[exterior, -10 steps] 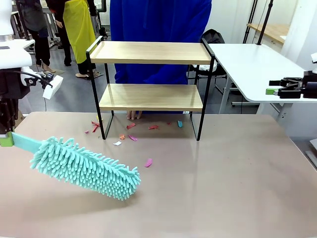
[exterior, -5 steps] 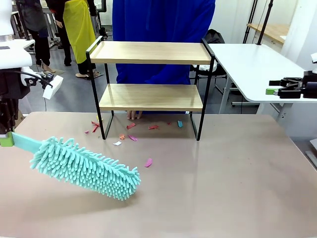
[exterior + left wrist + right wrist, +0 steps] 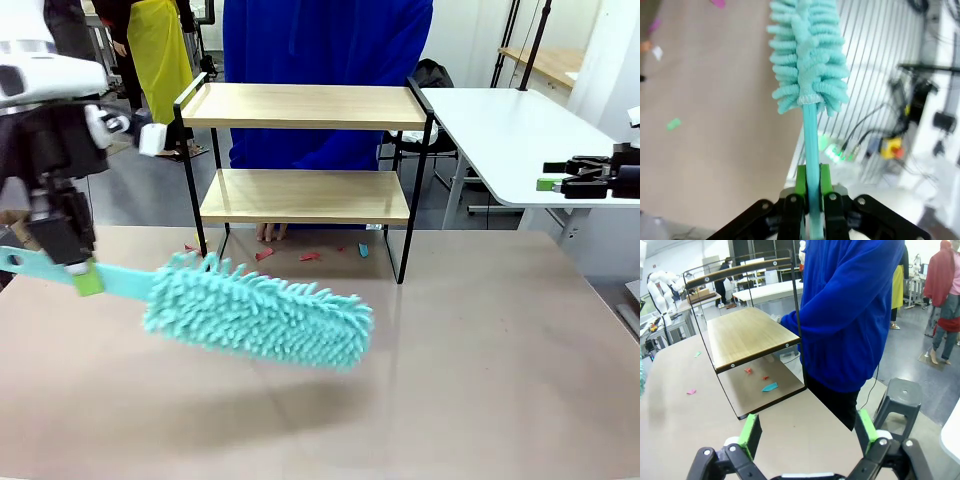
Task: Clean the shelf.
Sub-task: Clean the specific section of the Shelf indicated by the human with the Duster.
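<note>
The shelf (image 3: 300,106) stands at the far middle of the brown table, two light wood boards in a thin black frame, both boards bare. My left gripper (image 3: 85,276) is shut on the flat handle of a fluffy teal duster (image 3: 262,320), which hangs tilted above the table in front of the shelf's left leg. In the left wrist view the green pads of the left gripper (image 3: 812,197) clamp the handle, and the duster head (image 3: 807,55) points away. My right gripper (image 3: 556,176) rests far right; its jaws (image 3: 807,432) stand wide open and hold nothing, facing the shelf (image 3: 747,335).
Coloured paper scraps (image 3: 310,256) lie on the table under and in front of the shelf, also seen as paper scraps (image 3: 770,387) below the lower board. A person in a blue top (image 3: 320,40) stands right behind the shelf. A white side table (image 3: 500,130) is at the right.
My left arm has risen and swung right, carrying the duster up and toward the shelf. The duster now hides the scraps in front of the shelf. The right gripper has not moved.
</note>
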### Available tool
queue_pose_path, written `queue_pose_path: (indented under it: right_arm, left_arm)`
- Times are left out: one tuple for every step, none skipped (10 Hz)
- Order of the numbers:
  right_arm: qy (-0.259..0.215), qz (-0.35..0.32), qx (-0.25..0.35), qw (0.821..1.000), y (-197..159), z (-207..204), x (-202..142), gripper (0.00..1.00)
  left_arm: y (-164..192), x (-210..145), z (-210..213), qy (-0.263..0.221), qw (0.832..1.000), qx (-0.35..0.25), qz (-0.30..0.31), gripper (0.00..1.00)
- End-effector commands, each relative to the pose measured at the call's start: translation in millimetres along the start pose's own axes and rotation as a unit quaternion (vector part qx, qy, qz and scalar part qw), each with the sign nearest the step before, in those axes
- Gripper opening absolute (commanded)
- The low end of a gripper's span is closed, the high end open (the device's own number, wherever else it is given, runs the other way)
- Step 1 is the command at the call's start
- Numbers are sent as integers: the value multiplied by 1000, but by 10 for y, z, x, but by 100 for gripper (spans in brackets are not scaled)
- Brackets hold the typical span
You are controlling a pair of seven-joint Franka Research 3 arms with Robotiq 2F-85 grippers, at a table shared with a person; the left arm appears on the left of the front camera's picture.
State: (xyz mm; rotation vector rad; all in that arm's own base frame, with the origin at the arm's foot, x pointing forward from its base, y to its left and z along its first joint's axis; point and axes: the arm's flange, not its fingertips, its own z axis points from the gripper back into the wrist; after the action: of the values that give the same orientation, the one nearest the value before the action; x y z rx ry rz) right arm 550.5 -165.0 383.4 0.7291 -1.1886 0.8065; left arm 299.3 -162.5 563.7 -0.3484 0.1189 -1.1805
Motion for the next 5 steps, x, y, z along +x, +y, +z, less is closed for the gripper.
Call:
queue_pose_path:
  right_arm:
    - [-1,2,0,1000,8,-12,30,100]
    - [-1,2,0,1000,8,-12,30,100]
    - [-1,2,0,1000,8,-12,30,100]
    - [-1,2,0,1000,8,-12,30,100]
    - [-1,2,0,1000,8,-12,30,100]
  left_arm:
    - [-189,287,-103,-47,994,7,103,13]
    - [-300,475,-224,-51,989,7,142,13]
    - [-391,668,-365,-66,986,-3,155,13]
    - [-424,844,-507,-81,980,3,180,13]
    - [-421,958,-630,-89,971,29,222,13]
